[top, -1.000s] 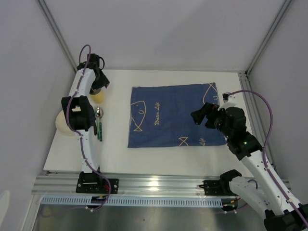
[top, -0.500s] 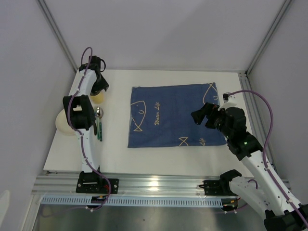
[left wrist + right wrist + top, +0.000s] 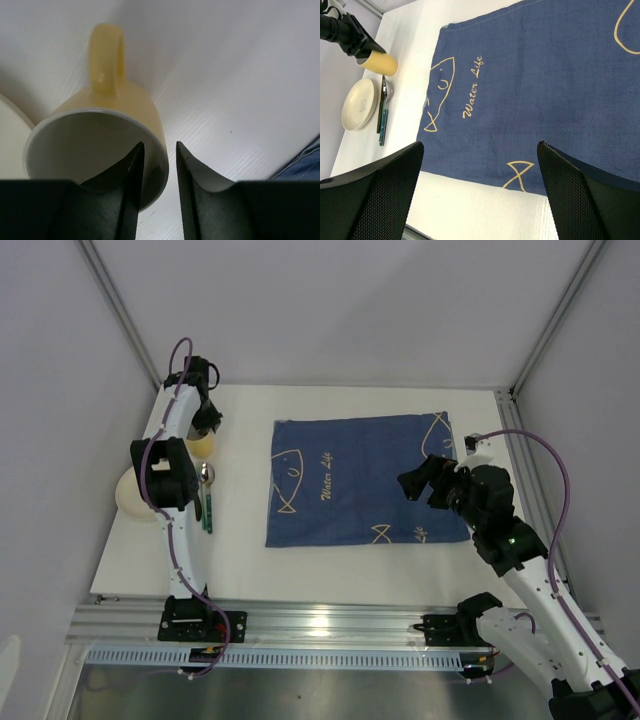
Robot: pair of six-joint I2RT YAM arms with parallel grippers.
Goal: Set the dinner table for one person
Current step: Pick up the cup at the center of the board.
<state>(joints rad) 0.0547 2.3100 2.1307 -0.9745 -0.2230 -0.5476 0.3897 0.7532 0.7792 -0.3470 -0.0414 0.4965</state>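
**Glazed mug at the far left of the worktop, to be taken by its rim wall**

Nearest, my right end effector [image 3: 480, 145] hangs spread wide and empty over the blue cloth [image 3: 545, 75]. To the left, the spoon [image 3: 382, 120] and the plate [image 3: 357, 104] lie on the white worktop [image 3: 240, 75], and the yellow mug [image 3: 97, 127] is just beyond them. My left end effector [image 3: 159, 146] stands narrowed astride its wall, one finger inside and one outside. A sliver of gap shows on the outer side, so I judge it is not pinching yet. The mug looks stiff, glazed and slippery, also breakable — the rim opposite the handle [image 3: 106, 60] is a fair hold.
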